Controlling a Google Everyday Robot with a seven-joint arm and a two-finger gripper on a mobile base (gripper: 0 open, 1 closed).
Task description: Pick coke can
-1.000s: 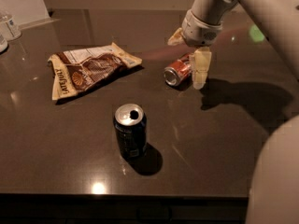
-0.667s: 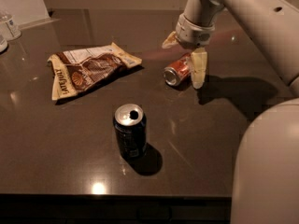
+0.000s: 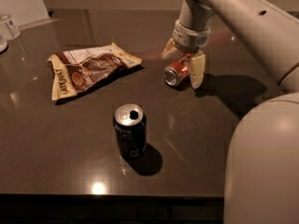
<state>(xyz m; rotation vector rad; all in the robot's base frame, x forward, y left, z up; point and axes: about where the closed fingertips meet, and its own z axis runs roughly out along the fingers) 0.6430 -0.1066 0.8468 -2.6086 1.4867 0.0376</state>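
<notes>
A small red aluminium drink can (image 3: pixel 177 72), cylindrical with silver ends, is seen lying on its side on a dark, glossy, stone-like tabletop (image 3: pixel 65 162), one round silver end turned towards 7 o'clock. It is straddled by the cream-coloured two-finger gripper (image 3: pixel 183 62), which is lowered from above. The fingers are held spread apart, one wedge-shaped fingertip (image 3: pixel 197 71) set at the can's 4 o'clock side and the other at its 11 o'clock side, in plain view. The near fingertip appears to be right against the can, but a firm grasp cannot be confirmed. The gripper is carried on a smooth, matte beige tubular arm (image 3: pixel 243 17) that enters from 1 o'clock. A large rounded beige robot body part (image 3: pixel 261 162) fills the 4 to 5 o'clock corner.

At 7 o'clock of the red can, well apart from it, a dark navy-black cylindrical can (image 3: pixel 130 135) is stood upright, a drinking hole visible in its silver lid. At 9 o'clock of the red can a crumpled brown-and-cream foil snack bag (image 3: pixel 88 69) is laid flat, with wrinkled, reflective folds. At the far 10 o'clock edge a small clear container (image 3: pixel 10 26) is placed.
</notes>
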